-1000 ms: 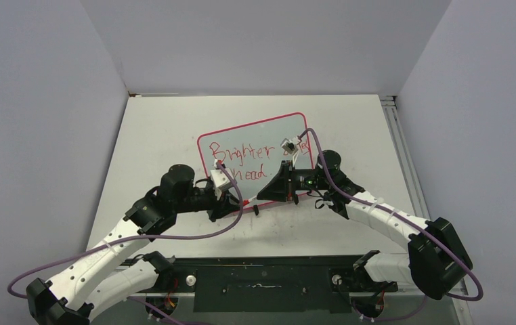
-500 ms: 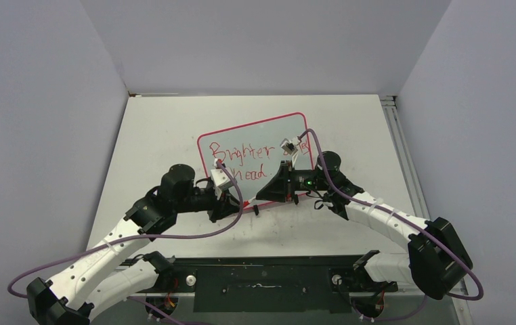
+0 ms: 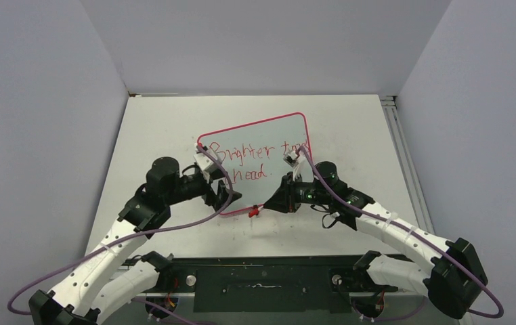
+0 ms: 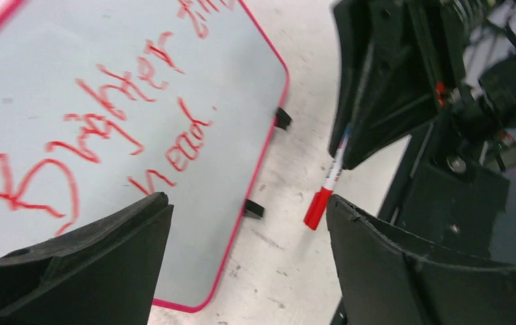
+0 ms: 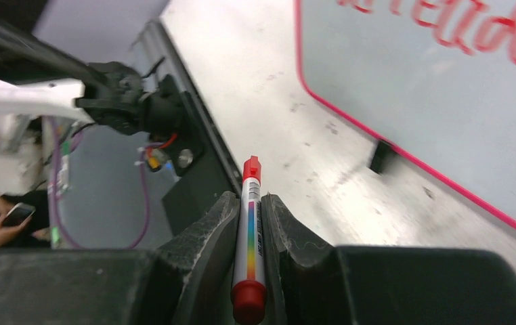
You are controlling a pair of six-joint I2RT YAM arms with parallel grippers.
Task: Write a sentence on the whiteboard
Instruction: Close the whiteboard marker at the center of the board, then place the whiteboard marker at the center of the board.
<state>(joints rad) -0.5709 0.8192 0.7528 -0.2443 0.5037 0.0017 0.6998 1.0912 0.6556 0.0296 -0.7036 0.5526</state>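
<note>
The sentence point(image 3: 245, 152) looks complete on the whiteboard point(image 3: 259, 132) lying on the counter point(image 3: 154, 135); the right tool point(image 5: 249, 206), clamped on the red marker point(image 5: 249, 237) off the board's near edge, should set it down clear of the lettering; the left tool point(image 4: 248, 202) stands apart, empty.

In the top view, one whiteboard point(image 3: 262, 135) sat at mid-frame, carrying one sentence point(image 3: 242, 152) in two red lines. There was one marker point(image 5: 249, 223). Two arms showed, the left arm point(image 3: 126, 230) and the right arm point(image 3: 391, 227), each with one claw: the left claw point(image 4: 247, 203) and the right claw point(image 5: 250, 198). Two black feet point(image 4: 282, 118) lined the board's edge. One bench point(image 3: 160, 135) carried it all.
</note>
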